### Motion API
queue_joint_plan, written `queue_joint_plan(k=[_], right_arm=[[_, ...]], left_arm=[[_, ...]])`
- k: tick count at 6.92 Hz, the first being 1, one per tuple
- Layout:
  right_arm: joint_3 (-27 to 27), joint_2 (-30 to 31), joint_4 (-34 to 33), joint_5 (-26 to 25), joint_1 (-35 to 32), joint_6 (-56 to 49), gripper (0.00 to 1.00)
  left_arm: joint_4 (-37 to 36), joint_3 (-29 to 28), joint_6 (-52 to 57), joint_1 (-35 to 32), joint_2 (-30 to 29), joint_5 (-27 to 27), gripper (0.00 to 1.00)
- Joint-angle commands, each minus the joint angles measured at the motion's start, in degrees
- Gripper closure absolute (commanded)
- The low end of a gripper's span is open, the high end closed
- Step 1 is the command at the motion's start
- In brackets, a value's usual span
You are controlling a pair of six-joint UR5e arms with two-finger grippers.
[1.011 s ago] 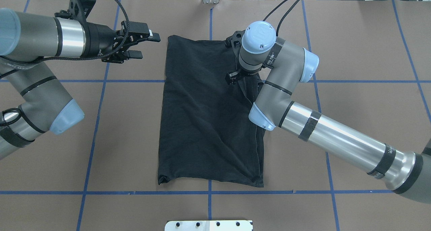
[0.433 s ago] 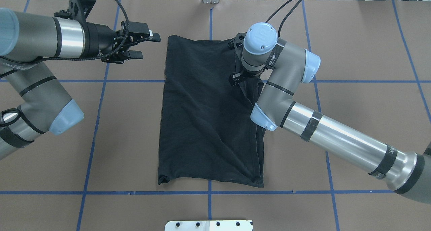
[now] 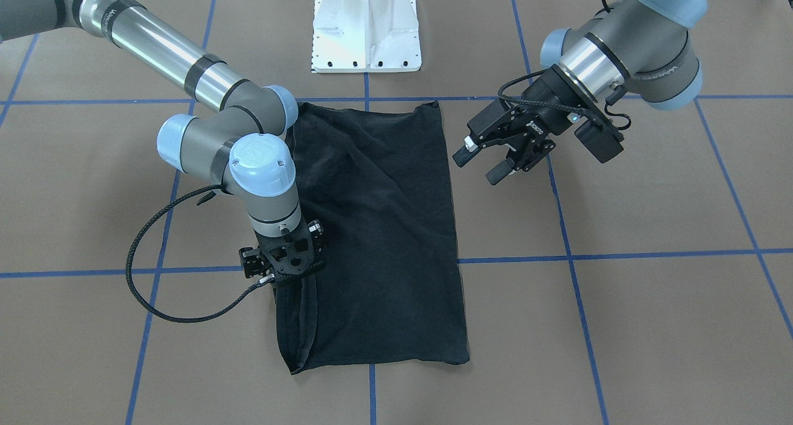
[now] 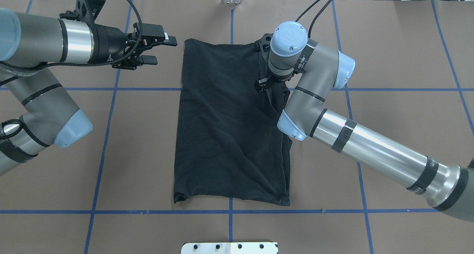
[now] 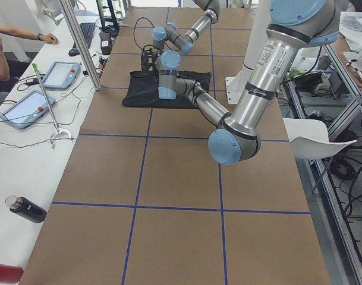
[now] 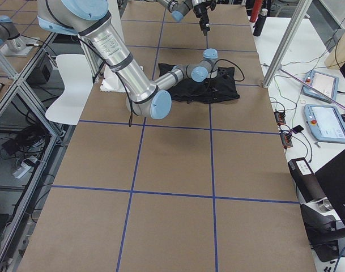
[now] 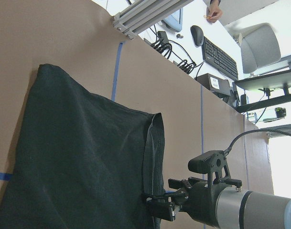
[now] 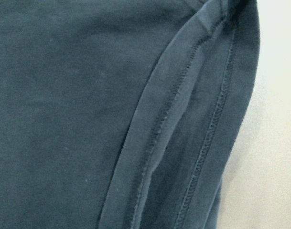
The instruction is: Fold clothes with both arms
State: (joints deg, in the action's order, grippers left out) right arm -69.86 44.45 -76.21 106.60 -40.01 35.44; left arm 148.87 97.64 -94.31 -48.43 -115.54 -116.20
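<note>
The clothes are one black T-shirt [image 4: 229,128], folded to a long rectangle in the middle of the brown table; no logo shows. My left gripper [image 4: 163,51] hovers open just left of the shirt's far left corner, holding nothing; it is also in the front-facing view [image 3: 477,168]. My right gripper [image 3: 285,275] points straight down onto the shirt's right edge near its far end. Its fingertips are buried in the dark folds, so I cannot tell their state. The right wrist view is filled with stitched hems of the shirt [image 8: 64,119] and a strip of bare table.
The white pedestal base [image 3: 365,35] stands at the robot's side of the table. Blue tape lines [image 4: 229,211] grid the brown surface. A side bench with tablets [image 5: 23,110] and a bottle [image 5: 26,209] runs beyond the far edge; a person's arm [image 5: 20,32] rests there.
My right wrist has shifted slightly to the right and towards the far edge, staying over the shirt's right edge. The left arm and the shirt's outline have not moved.
</note>
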Motion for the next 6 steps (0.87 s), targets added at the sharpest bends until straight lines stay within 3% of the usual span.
queue_joint_plan(k=[1, 6], right_arm=[[0.08, 0.11, -0.86, 0.54, -1.3, -1.95, 0.0], [-0.1, -1.9, -1.04, 0.81, -1.31, -1.96, 0.0]], left_arm=[[-0.07, 0.01, 0.0, 0.0, -0.12, 0.01, 0.0], [-0.07, 0.01, 0.0, 0.0, -0.04, 0.01, 0.0]])
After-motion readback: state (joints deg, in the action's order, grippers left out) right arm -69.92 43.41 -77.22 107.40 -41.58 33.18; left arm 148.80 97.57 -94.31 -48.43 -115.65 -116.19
